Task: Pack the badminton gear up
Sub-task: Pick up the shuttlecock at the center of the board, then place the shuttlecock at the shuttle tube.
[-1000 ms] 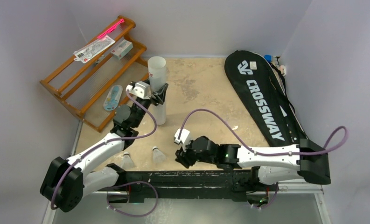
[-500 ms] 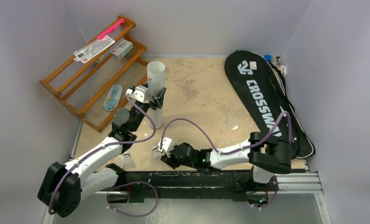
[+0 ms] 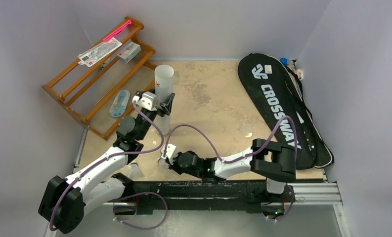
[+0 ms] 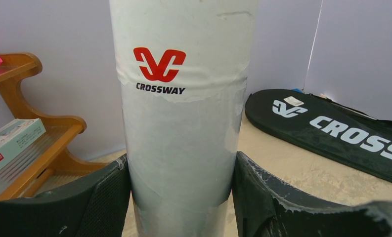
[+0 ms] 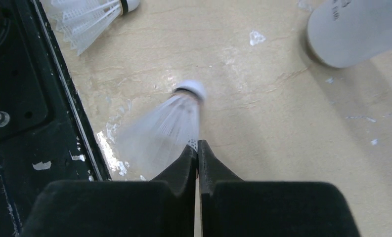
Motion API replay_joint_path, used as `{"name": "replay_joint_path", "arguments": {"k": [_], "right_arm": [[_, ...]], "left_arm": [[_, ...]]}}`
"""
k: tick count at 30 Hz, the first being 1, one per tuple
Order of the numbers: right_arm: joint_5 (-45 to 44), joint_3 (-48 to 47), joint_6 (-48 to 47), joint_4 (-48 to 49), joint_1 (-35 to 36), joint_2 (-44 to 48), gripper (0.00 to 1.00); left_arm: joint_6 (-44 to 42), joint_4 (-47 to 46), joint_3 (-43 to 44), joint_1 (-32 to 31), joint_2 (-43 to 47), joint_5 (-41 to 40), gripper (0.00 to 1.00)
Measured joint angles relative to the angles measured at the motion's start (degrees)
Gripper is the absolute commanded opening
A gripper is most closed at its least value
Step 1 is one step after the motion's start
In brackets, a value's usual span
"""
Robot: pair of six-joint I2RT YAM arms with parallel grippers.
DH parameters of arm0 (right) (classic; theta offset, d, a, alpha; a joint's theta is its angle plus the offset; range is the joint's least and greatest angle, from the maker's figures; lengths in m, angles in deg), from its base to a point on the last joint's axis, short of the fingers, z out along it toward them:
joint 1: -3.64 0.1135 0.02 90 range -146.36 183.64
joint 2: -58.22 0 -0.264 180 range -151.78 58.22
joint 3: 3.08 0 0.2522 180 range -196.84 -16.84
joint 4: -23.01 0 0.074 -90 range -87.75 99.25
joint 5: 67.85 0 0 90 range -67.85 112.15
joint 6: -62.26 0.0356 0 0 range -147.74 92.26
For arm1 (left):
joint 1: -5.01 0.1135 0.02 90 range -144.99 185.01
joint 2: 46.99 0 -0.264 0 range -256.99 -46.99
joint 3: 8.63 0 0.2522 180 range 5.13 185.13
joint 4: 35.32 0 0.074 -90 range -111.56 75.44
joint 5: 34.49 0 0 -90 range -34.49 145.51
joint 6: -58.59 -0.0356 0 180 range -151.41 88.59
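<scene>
The long white-silver tube stands upright on the table, and my left gripper is closed round its middle. In the left wrist view the tube fills the gap of the left gripper, with both pads against its sides. My right gripper is shut, pinching the feather edge of a white shuttlecock, which looks blurred. From above, that right gripper sits just in front of the tube. A second shuttlecock lies to its left by the rail. A black racket bag lies at the right.
An orange wooden rack at the back left holds a small carton and a card. The black base rail runs along the near edge, close to the left of my right fingers. A small clear piece lies mid-table.
My right arm swept left along the near edge to the shuttlecock, and its jaws closed from half open onto the feathers. The left arm shifted the tube slightly left.
</scene>
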Motion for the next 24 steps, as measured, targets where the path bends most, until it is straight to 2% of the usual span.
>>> {"name": "replay_joint_path", "arguments": {"k": [4,11,20,24], "right_arm": [[-1.03,1.51,1.11,-1.05,0.0,4.17,0.0],[-1.38,2.16,8.63,-17.59,-1.79,26.05,0.0],[8.11,-4.48,16.22,-46.93,-21.64,40.63,0.0],[12.39,-12.59,17.0,-59.06,-27.39,43.47,0.0]], "left_arm": [[-0.66,0.63,-0.13,0.0,0.02,0.83,0.26],[-4.42,1.16,-0.24,-0.02,-0.02,4.94,0.26],[-9.38,1.97,-0.66,-0.98,-0.13,7.54,0.25],[-10.36,1.97,-1.66,-2.1,-0.09,9.31,0.23]]}}
